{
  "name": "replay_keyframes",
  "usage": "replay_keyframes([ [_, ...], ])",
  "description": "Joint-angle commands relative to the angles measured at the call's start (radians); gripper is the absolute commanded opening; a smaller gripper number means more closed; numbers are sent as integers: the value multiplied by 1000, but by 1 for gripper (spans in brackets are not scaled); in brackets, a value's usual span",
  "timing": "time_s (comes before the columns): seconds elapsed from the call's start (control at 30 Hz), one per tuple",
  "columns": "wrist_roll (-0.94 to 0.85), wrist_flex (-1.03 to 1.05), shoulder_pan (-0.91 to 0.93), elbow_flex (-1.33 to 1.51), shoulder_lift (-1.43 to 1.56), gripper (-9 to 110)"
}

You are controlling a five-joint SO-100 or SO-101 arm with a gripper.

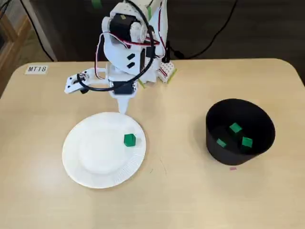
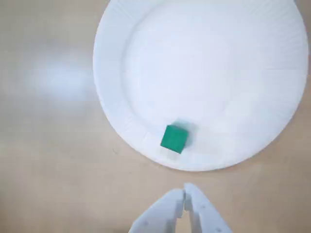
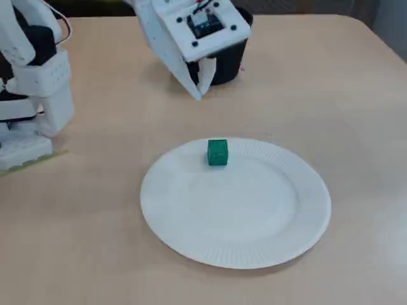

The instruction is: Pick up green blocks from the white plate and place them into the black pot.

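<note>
Wrist view: gripper entered from 6 o'clock, both white fingers pressed together, only a thin seam between the tips. Nothing was held and nothing touched. The tips hung over bare table, just outside the rim of the white plate.

One green block sat on the plate near the rim at about 6 o'clock, close to 12 o'clock of the fingertips and clear of them.

In a fixed view the gripper pointed downward at about 12 o'clock of the white plate, at or just beyond its rim. The green block lay at about 2 o'clock on the plate, inside the rim. The black pot stood well apart at 3 o'clock of the plate, upright, with three green blocks lying on its bottom. A label reading MT18 was stuck near the table's 10 o'clock corner.

In a fixed view from another side, the gripper hung above the table at 12 o'clock of the green block, with a clear gap between them. The block rested at 12 o'clock on the white plate. The black pot showed partly behind the gripper body.
</note>
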Motion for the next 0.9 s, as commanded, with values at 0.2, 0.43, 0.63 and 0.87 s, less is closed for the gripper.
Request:
replay_keyframes([
  [0.2, -8, -25, -41, 114, 25, -2],
  [0.43, 115, -135, -72, 186, -54, -2],
  [0.63, 225, -160, -104, 190, -87, 13],
  [0.87, 290, -163, -46, 190, -103, 32],
])
